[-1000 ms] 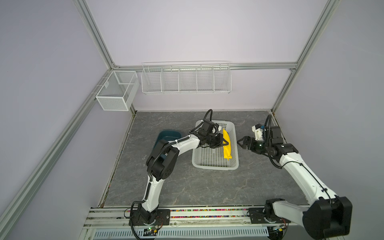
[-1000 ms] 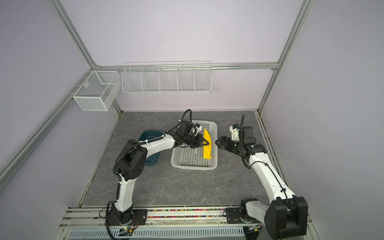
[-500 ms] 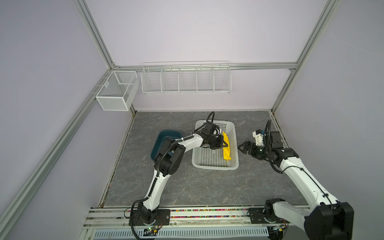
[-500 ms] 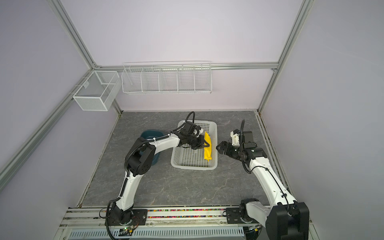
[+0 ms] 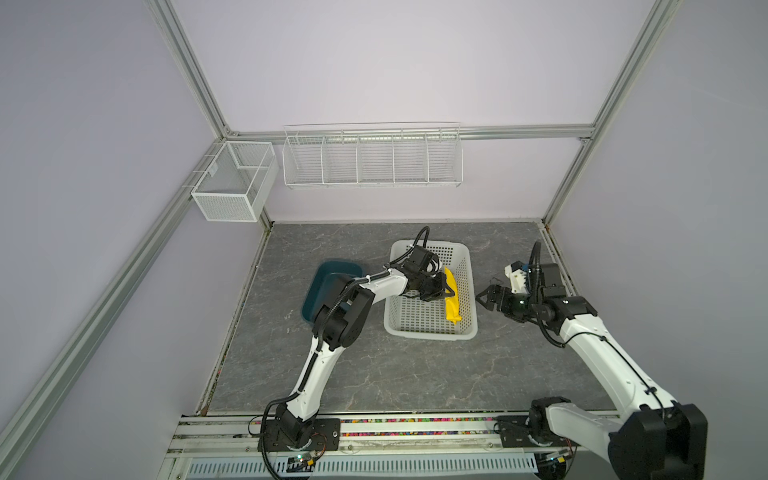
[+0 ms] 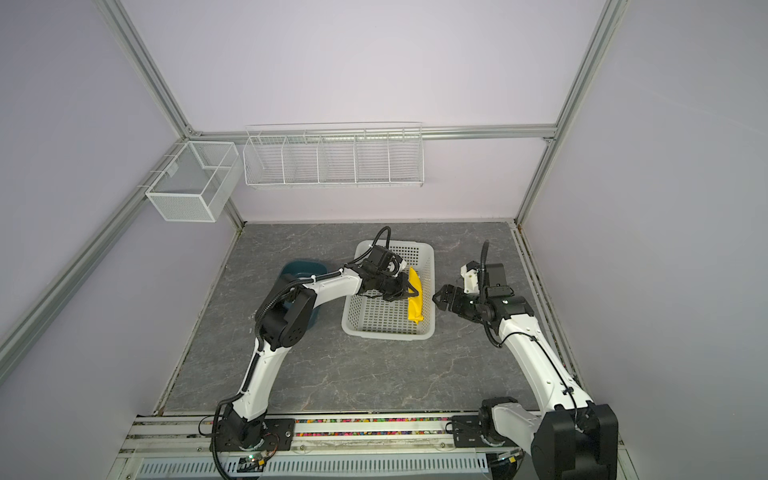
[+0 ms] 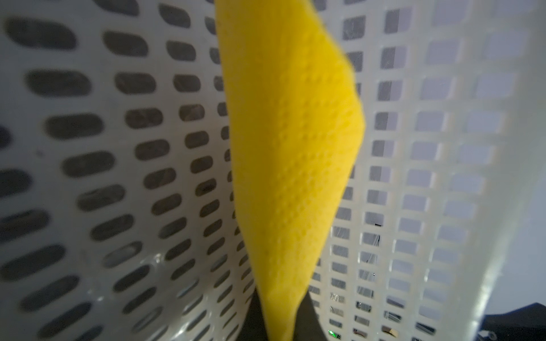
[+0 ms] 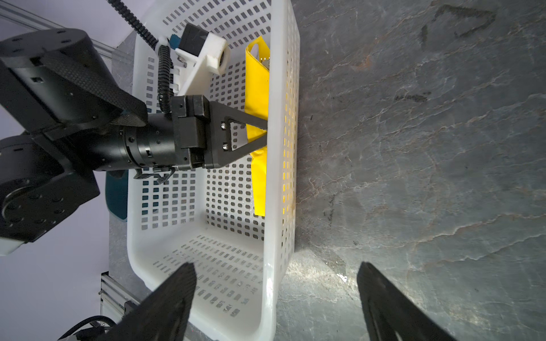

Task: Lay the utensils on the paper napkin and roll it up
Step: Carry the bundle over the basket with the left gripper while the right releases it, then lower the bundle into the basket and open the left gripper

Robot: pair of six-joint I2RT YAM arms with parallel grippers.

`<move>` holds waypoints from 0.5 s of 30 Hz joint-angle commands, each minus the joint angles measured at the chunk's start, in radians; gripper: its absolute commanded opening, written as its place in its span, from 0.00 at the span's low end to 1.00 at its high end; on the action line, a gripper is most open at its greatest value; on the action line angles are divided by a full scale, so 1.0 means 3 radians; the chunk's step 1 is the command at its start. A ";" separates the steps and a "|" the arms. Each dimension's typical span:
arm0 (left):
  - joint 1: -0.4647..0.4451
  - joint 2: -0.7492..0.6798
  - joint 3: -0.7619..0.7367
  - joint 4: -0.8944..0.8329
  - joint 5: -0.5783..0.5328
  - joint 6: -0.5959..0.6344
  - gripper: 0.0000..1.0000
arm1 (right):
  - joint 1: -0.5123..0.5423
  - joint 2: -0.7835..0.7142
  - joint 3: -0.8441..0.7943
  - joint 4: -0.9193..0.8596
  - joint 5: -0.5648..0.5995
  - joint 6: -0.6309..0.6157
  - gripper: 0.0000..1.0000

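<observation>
While pressed together on the paper napkin (image 5: 452,301), the left end effector (image 5: 446,289) pinches the sheet about midway along its length, inside the white basket (image 5: 430,334) and against its right wall. Thin, embossed and limp, the napkin is judged light and easily creased or torn. An edge pinch suits it, with a slow lift clear of the perforated wall. Just right of the basket, the right end effector (image 5: 484,294) hovers with jaws spread, empty. A teal tub (image 5: 328,276) lies left of the basket on the bench (image 5: 374,374). No utensils can be made out.

One paper napkin (image 5: 452,303); one white basket (image 5: 430,334); one teal tub (image 5: 322,286); one mesh box (image 5: 232,183); one wire shelf (image 5: 372,160)
</observation>
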 commanded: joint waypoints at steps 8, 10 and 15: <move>-0.0014 0.0104 0.0158 -0.0264 -0.0139 0.0235 0.22 | -0.0007 -0.0029 -0.0053 -0.0032 0.0032 -0.0030 0.88; -0.0014 0.0099 0.0167 -0.0295 -0.0138 0.0258 0.23 | -0.0004 -0.0030 -0.0049 -0.0040 0.0027 -0.0028 0.89; -0.0014 0.0027 0.0230 -0.0563 -0.0298 0.0438 0.32 | -0.0007 -0.0093 -0.0067 -0.0047 0.0036 -0.0011 0.88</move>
